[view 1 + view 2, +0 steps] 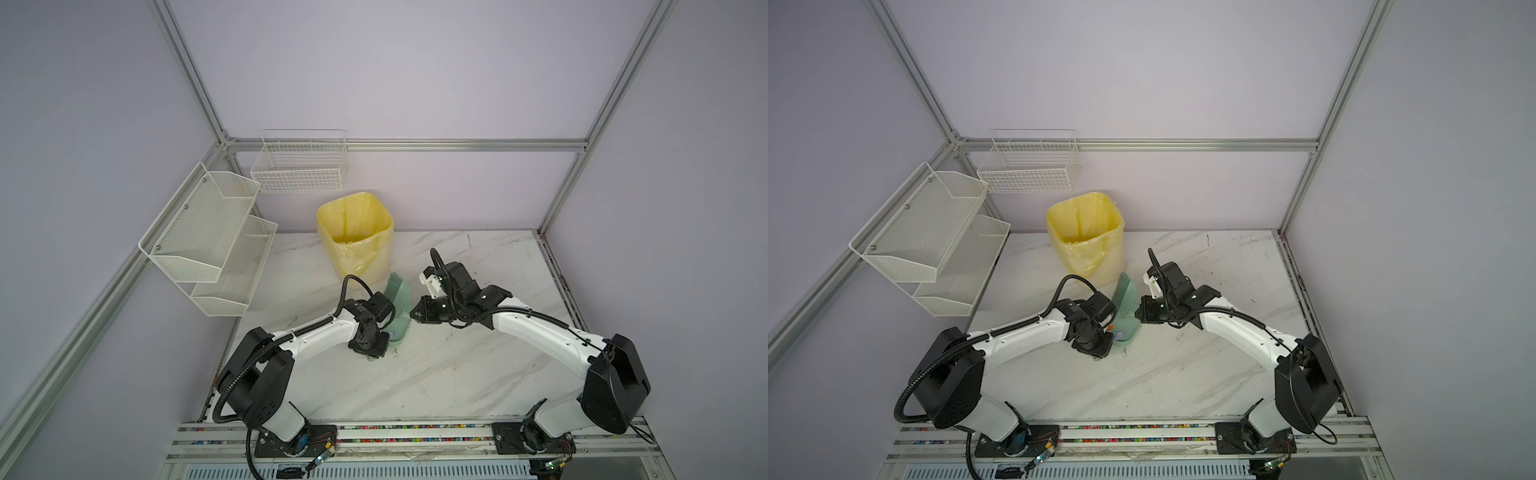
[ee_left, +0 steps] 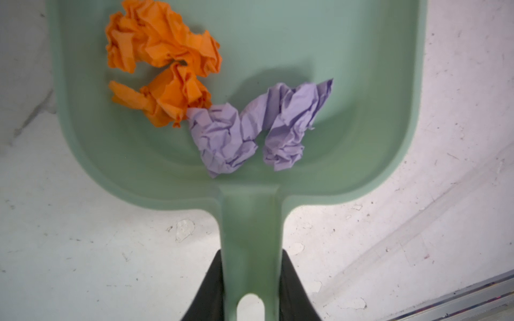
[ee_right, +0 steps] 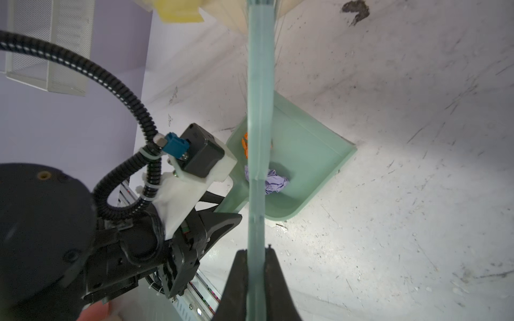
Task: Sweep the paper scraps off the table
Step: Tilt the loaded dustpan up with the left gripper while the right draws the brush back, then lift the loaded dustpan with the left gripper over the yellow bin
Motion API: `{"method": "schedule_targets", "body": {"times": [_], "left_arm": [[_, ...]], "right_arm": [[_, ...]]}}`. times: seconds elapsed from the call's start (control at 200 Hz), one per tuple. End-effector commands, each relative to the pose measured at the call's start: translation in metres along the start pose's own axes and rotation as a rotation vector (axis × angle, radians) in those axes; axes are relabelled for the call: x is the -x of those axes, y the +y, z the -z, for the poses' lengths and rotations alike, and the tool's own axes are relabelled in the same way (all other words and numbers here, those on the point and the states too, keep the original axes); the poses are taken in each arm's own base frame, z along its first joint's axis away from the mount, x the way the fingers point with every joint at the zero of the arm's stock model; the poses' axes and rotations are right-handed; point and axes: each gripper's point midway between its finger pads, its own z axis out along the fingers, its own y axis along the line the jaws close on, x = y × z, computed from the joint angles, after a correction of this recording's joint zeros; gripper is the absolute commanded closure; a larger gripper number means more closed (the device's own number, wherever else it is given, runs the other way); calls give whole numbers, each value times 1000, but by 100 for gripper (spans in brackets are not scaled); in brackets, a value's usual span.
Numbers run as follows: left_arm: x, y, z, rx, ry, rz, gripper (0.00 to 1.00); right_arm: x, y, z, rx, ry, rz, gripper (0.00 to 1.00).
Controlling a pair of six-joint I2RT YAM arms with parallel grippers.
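Step in hand: by my judgement, the sweeping is finished; the paper scraps (image 2: pixel 194 111) lie in the green dustpan (image 2: pixel 347 55), and no loose wad shows on the desk (image 1: pixel 457 374) in both top views.
Left tool (image 2: pixel 251 258): clamped on the dustpan's handle, 1 finger on each side.
Right tool (image 3: pixel 256 257): shut tight on the flat handle of the green brush (image 3: pixel 260 83), which points toward the far side.
Where the scraps are: all 4 sit inside the pan, toward its closed back by the handle. The pan is at mid-desk, just on the near side of the yellow-lined bin (image 1: pixel 355 232).
How the scraps look: 2 bright orange wads touching each other and 2 pale lilac wads side by side, with 1 orange touching 1 lilac. All are tightly wrinkled and probably very light.
Next move: likely carry the pan over the bin's mouth and tip it. The pan should stay tilted back on the way, so nothing rolls off the open lip.
Unclear: whether the pan's lip rests on the desk.
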Motion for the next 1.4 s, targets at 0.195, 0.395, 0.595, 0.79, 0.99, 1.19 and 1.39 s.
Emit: {"method": "schedule_targets", "body": {"times": [0.195, 0.395, 0.595, 0.79, 0.99, 1.19, 1.39], "left_arm": [[5, -6, 29, -43, -112, -8, 87], [11, -10, 56, -74, -203, -11, 88], [12, -11, 63, -86, -216, 2, 88], [14, -17, 73, -111, -227, 4, 88], [14, -23, 93, -143, -236, -6, 88], [17, -29, 121, -181, -278, -14, 87], [21, -31, 150, -198, -329, -16, 87]], "right_arm": [[24, -6, 33, -48, -166, -49, 100], [30, -22, 65, -52, -255, -86, 100], [37, -36, 83, -62, -307, -129, 100], [41, -48, 88, -80, -336, -154, 100], [45, -57, 89, -91, -367, -192, 100], [47, -68, 86, -108, -382, -218, 100], [47, -76, 80, -107, -385, -240, 100]]}}
